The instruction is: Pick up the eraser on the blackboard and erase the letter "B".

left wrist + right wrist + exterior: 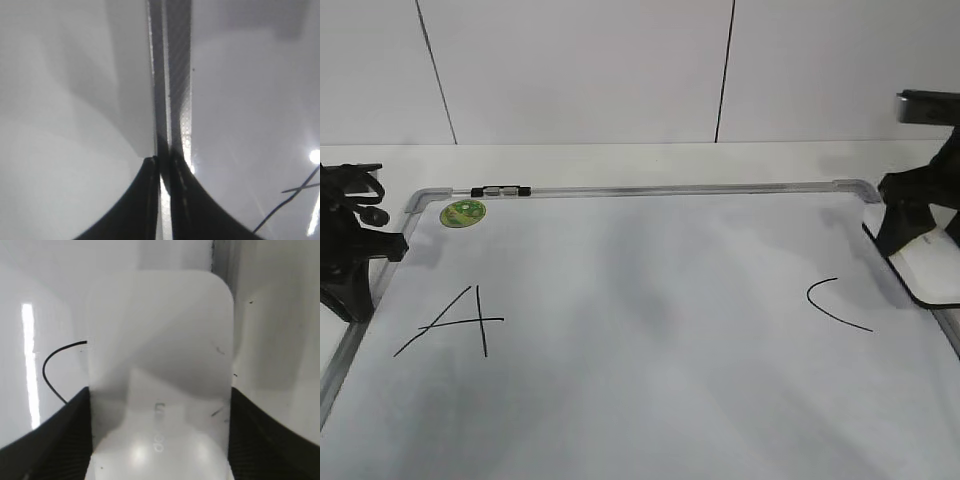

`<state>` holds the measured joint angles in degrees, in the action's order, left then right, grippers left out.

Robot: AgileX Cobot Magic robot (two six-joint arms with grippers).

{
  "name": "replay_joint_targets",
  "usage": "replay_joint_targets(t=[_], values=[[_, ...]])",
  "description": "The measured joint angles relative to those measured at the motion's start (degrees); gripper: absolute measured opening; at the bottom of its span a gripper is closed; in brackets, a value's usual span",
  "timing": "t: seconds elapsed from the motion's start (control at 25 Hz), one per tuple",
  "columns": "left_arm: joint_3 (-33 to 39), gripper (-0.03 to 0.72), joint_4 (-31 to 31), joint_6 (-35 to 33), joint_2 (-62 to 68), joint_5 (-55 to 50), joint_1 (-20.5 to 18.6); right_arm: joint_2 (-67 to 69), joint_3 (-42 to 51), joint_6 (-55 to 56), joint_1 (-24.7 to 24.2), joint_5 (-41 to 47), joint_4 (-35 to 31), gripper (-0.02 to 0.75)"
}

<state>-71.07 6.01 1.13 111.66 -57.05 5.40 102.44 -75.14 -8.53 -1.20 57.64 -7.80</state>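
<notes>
The blackboard (650, 340) is a white dry-erase board with a grey frame and lies flat. It carries a black "A" (455, 322) at the left and a black "C" (835, 303) at the right. No letter "B" shows; the middle is bare with faint grey smears. The white eraser (935, 275) is in the air above the board's right edge. My right gripper (920, 235) holds it. In the right wrist view its jaws (160, 395) touch both long sides of the eraser (160, 330). My left gripper (355, 300) is shut and empty over the board's left frame (172, 75).
A green round sticker (463, 212) sits at the board's far left corner. A small black-and-silver piece (500, 190) lies on the far frame. Part of the "A" (295, 192) and of the "C" (52, 367) shows in the wrist views. A white wall stands behind.
</notes>
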Motion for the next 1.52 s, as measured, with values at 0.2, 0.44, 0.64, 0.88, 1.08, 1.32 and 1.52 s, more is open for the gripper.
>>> replay_joint_targets(t=[0.2, 0.44, 0.64, 0.88, 1.08, 1.32, 1.52], values=[[0.00, 0.019, 0.00, 0.00, 0.00, 0.00, 0.00, 3.00, 0.00, -0.12, 0.00, -0.42, 0.00, 0.564], [0.00, 0.019, 0.00, 0.00, 0.00, 0.00, 0.00, 4.63, 0.00, -0.22, 0.00, -1.09, 0.00, 0.564], [0.00, 0.019, 0.00, 0.00, 0.00, 0.00, 0.00, 4.63, 0.00, -0.22, 0.00, -1.19, 0.00, 0.564], [0.00, 0.019, 0.00, 0.00, 0.00, 0.00, 0.00, 4.72, 0.00, -0.22, 0.00, -1.30, 0.00, 0.564], [0.00, 0.019, 0.00, 0.00, 0.00, 0.00, 0.00, 4.72, 0.00, -0.22, 0.00, -1.30, 0.11, 0.564], [0.00, 0.019, 0.00, 0.00, 0.00, 0.00, 0.00, 4.72, 0.00, -0.22, 0.00, -1.30, 0.11, 0.564], [0.00, 0.019, 0.00, 0.00, 0.00, 0.00, 0.00, 5.62, 0.00, -0.22, 0.00, -1.30, 0.32, 0.564]])
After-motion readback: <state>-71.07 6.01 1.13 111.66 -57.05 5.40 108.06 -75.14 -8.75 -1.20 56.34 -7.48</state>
